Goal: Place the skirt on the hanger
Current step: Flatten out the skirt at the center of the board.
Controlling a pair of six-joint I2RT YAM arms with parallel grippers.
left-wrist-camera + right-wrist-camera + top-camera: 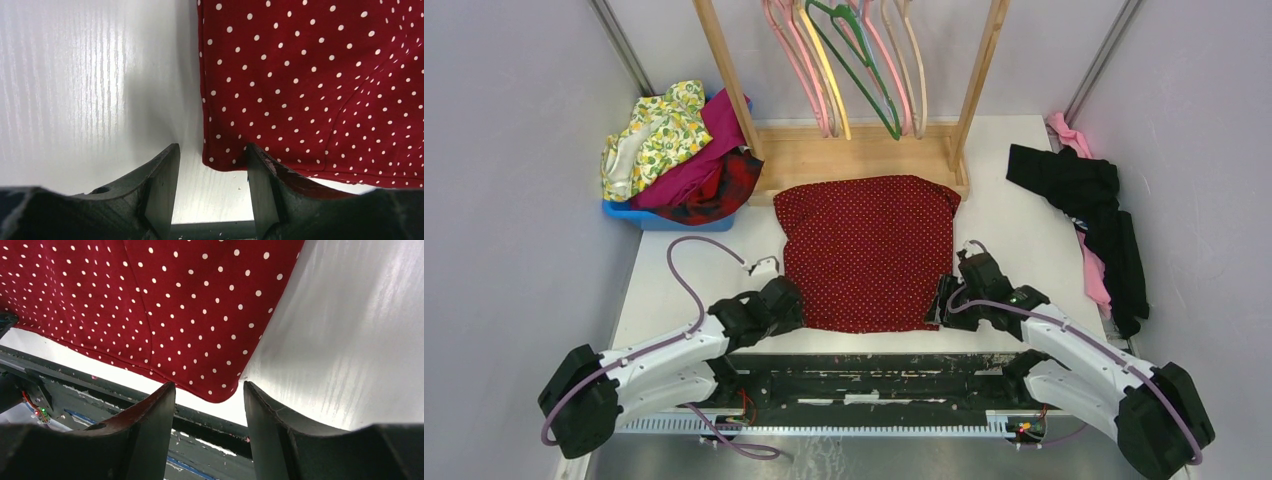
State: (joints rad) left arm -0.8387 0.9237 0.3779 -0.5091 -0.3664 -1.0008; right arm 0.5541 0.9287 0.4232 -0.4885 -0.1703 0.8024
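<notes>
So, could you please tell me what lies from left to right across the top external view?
The blue bin of clothes → left end effector → skirt → right end effector → black garment.

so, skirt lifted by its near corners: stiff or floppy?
Probably floppy: the skirt lies flat as thin cloth with soft creases, so its middle would likely sag between the corners. It is likely light for its size. If pushed, it would more likely bunch than slide whole on the smooth table.
</notes>
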